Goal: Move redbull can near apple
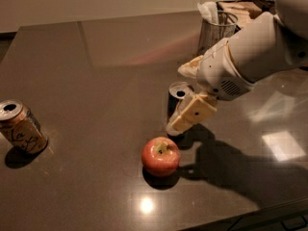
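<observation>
The redbull can [179, 94] stands upright on the dark table [96, 71], its silver top with pull tab showing and its dark body mostly hidden. My gripper [178, 100] is open at the can, with one tan finger [192, 114] in front of it and the other [190, 67] behind it. The red-pink apple [160, 156] with a yellowish stem patch sits on the table just in front of and slightly left of the can, about a can's width away.
A tan-gold can with script lettering [19, 126] stands tilted at the left edge. A wire basket with napkins [216, 25] stands at the back right behind my white arm [260, 52]. The table's front edge runs along the bottom right.
</observation>
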Motion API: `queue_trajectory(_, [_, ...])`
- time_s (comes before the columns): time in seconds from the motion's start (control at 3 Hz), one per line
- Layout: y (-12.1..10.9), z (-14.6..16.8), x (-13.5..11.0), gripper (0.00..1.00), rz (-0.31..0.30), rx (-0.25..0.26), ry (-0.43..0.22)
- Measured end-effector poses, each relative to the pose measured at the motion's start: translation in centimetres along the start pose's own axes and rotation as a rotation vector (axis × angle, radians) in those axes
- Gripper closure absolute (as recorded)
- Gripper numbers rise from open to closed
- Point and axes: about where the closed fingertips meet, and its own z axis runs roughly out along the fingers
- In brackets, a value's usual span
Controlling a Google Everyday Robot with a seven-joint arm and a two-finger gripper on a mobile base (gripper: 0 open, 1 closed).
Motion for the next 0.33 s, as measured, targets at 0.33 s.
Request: queue_trajectory(0.33, [0.0, 0.0, 0.0, 0.0, 0.0, 0.0, 0.0])
